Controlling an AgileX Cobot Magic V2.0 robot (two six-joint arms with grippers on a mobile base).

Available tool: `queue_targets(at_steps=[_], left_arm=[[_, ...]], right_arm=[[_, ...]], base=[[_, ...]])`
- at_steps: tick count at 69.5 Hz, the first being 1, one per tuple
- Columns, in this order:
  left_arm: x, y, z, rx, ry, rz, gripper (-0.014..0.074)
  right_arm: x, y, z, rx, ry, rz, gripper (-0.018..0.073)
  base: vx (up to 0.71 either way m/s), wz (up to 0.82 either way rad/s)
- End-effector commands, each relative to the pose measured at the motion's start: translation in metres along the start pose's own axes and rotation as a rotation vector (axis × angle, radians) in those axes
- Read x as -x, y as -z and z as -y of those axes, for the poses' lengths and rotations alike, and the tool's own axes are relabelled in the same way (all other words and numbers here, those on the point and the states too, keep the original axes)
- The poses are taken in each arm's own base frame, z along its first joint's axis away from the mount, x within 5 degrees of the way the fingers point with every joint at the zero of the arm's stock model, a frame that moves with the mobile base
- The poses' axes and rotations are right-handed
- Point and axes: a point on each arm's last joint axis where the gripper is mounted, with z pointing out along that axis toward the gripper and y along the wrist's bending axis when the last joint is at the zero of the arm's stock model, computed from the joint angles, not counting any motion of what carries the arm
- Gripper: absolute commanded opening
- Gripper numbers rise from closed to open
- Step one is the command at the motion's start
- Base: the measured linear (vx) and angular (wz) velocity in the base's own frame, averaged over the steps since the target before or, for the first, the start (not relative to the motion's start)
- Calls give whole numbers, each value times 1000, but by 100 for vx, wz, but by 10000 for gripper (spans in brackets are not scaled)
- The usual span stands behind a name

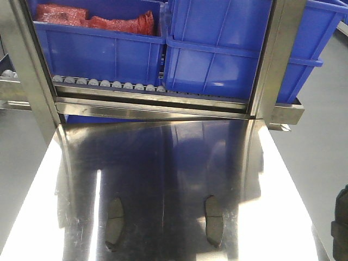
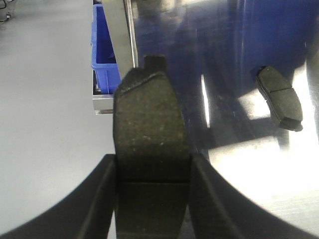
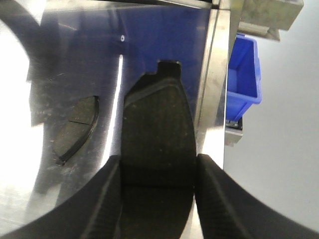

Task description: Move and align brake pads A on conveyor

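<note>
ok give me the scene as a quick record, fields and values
left gripper: shut on left held pad, over the table's left edge
right gripper: shut on right held pad, near the table's right edge
loose pads: two, flat on the table, apart; left loose pad, right loose pad
table: shiny steel
conveyor: behind the table
behind table: rollers, blue bins, red items in the left bin

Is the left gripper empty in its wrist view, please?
No, the left gripper is shut on a brake pad, which fills the gap between its jaws.
</note>
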Motion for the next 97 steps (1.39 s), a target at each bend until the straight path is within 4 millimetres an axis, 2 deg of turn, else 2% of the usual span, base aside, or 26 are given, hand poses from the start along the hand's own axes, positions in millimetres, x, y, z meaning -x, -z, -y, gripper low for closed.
queue_targets(at_steps=[1, 23, 97], left_arm=[[15, 5, 0, -7, 0, 102, -6], [15, 5, 0, -7, 0, 102, -6], [15, 5, 0, -7, 0, 102, -6]], right_arm=[[13, 1, 1, -11, 44, 140, -7], [15, -2, 0, -8, 35, 191, -7], [14, -2, 0, -8, 35, 186, -7]], base=[[0, 0], [0, 0], [0, 0]])
